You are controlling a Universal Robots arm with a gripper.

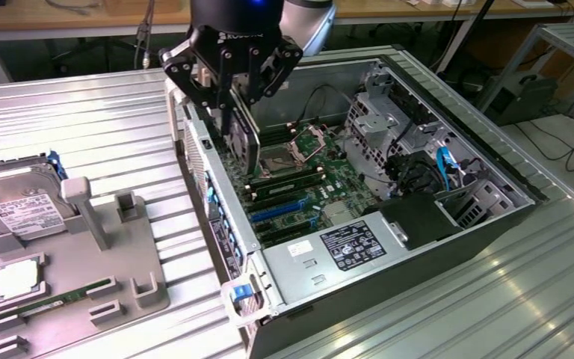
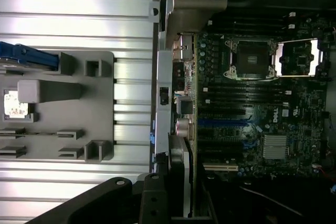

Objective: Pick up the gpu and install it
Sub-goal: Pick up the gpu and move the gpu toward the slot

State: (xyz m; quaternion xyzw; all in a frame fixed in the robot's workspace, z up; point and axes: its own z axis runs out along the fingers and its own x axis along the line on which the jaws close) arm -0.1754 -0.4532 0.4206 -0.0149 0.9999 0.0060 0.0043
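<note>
The gripper (image 1: 237,101) is clamped on the gpu (image 1: 247,142), which hangs on edge inside the open computer case (image 1: 486,168). I'd say that is so its lower edge can meet the blue slots (image 1: 277,213) at five o'clock below.

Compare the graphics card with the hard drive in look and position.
The graphics card is thin and dark; the hard drive is boxy and silver with a white label. The graphics card hangs upright in the gripper over the open computer case; the hard drive rests on the grey tray outside it. Both are rectangular computer parts.
</note>
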